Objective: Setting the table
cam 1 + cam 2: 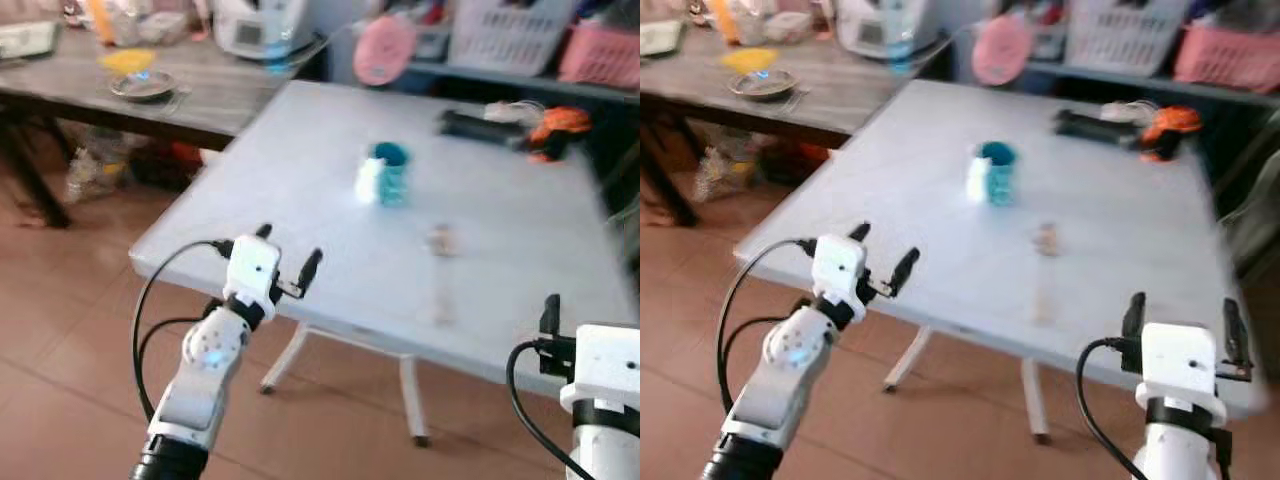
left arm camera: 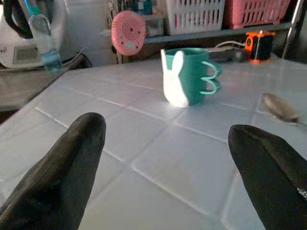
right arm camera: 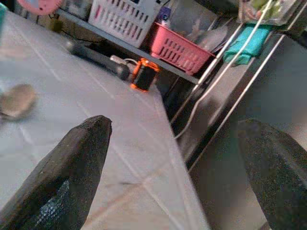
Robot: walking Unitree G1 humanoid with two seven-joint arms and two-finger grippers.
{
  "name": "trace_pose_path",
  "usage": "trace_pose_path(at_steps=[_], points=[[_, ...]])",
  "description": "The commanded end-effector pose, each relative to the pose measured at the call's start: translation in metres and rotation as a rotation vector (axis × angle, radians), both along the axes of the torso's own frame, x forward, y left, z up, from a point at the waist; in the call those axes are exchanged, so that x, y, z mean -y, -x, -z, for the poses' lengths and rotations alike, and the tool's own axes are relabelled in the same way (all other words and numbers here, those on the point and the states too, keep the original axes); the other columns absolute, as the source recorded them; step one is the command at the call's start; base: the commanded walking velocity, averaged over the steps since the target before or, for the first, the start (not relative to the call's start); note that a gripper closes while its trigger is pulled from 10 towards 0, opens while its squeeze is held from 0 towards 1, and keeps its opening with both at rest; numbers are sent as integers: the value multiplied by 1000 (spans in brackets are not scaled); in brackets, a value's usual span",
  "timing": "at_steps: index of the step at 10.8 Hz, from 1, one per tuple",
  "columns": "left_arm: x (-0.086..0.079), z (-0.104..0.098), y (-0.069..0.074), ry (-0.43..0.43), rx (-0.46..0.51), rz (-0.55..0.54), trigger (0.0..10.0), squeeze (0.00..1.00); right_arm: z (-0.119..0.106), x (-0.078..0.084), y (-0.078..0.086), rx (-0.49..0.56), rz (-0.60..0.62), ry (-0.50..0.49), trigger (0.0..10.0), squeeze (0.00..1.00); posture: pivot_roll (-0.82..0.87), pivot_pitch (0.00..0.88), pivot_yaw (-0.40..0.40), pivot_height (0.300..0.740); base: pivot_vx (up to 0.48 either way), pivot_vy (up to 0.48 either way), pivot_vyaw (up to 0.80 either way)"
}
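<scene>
Head views are blurred; fine detail is poor.

White tiled desk (image 1: 520,250) stands ahead of me on a reddish tile floor (image 1: 60,350). A teal mug (image 1: 386,173) with a white rabbit-shaped front stands upright near the middle of the desk, handle loops on its side in the left wrist view. A spoon (image 1: 438,240) lies nearer the near edge, apart from the mug; in the head views it is a smear, and in the left wrist view its bowl (image 2: 280,107) is visible, though blurred, but the handle is cut off by the frame edge.

My left claw (image 1: 288,262) hangs over the near left corner of the desk, fingers spread wide, holding nothing. Its fingertips (image 2: 76,158) frame the mug in the wrist view, well short of it.

My right claw (image 1: 1181,322) is at the near right edge of the desk, fingers wide apart, empty. In the left eye view it is cut off at the frame's right edge.

At the far right corner: a dark elongated object (image 1: 480,127) and an orange-and-black thing (image 1: 556,128), too blurred to identify.

Behind the desk: a pink round object (image 1: 384,50), a white basket (image 1: 510,35), a pink basket (image 1: 600,55). A darker wooden table (image 1: 200,95) off the far left corner carries a dish (image 1: 142,85) and a white appliance (image 1: 262,25), cropped at the top.
</scene>
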State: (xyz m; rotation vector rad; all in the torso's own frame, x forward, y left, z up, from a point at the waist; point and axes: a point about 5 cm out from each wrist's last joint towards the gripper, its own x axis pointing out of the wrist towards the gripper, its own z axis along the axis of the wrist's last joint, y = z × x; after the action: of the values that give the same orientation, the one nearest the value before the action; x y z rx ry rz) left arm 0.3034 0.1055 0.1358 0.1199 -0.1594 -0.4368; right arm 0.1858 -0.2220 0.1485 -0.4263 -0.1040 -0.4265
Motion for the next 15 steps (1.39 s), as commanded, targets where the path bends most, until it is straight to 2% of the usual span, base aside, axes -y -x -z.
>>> trace_pose_path(at_steps=[1, 7, 13, 14, 15], points=[[-6, 3, 1, 0, -11, -15, 10000, 0, -2, -2, -1, 13, -7, 0, 10000, 0, 15, 90, 2, 740, 0, 0, 0], [-4, 6, 0, 9, -32, -4, 10000, 0, -1, -5, -2, 12, -16, -14, 10000, 0, 14, 92, 2, 740, 0, 0, 0], [-10, -3, -15, 44, -24, -77, 10000, 0, -1, -10, -7, 22, -29, -39, 10000, 0, 23, 100, 9, 740, 0, 0, -800], [-18, -5, -19, 56, -18, -140, 10000, 0, -5, -14, -8, 40, -47, -42, 10000, 0, 27, 97, -1, 740, 0, 0, -581], [-24, -1, -17, 45, -25, -158, 10000, 0, -4, -14, -9, 37, -49, -46, 10000, 0, 27, 97, -1, 740, 0, 0, 0]])
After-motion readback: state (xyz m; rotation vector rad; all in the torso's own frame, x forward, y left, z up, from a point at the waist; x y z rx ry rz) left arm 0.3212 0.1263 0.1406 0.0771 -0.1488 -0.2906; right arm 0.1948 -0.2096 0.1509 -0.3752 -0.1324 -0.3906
